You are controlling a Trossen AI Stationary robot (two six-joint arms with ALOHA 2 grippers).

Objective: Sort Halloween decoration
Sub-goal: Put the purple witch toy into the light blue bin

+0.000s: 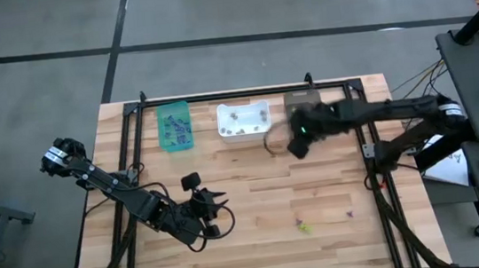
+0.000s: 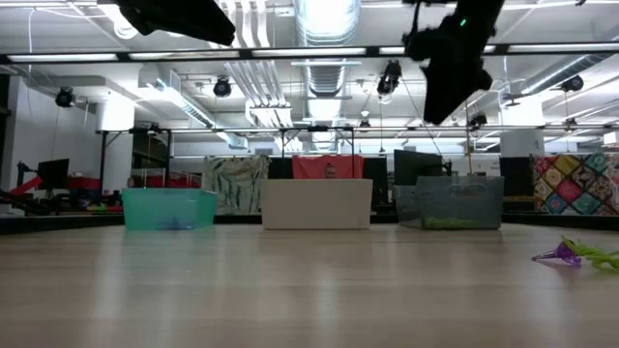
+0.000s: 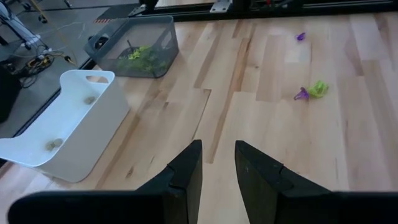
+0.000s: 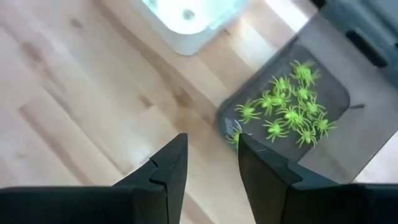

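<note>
Beside the white bin (image 1: pixel 243 120), the dark bin (image 4: pixel 323 93) holds lime-green spiders (image 4: pixel 289 106). The right gripper (image 4: pixel 208 158) hovers above its rim, jaws parted, empty. The left gripper (image 3: pixel 217 168) waits well apart, released. Stray purple and green trinkets (image 3: pixel 311 91) lie far off: light, springy, best pinched mid-body.

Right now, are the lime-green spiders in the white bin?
No, the lime-green spiders lie in the dark bin, beside the white bin.

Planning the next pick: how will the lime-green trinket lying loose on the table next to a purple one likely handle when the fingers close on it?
The lime-green trinket looks tiny and thin-limbed, like the green spiders in the dark bin, so it is probably very light and springy. It may skid on the smooth wooden table. It touches the purple trinket, which may get dragged along.
</note>
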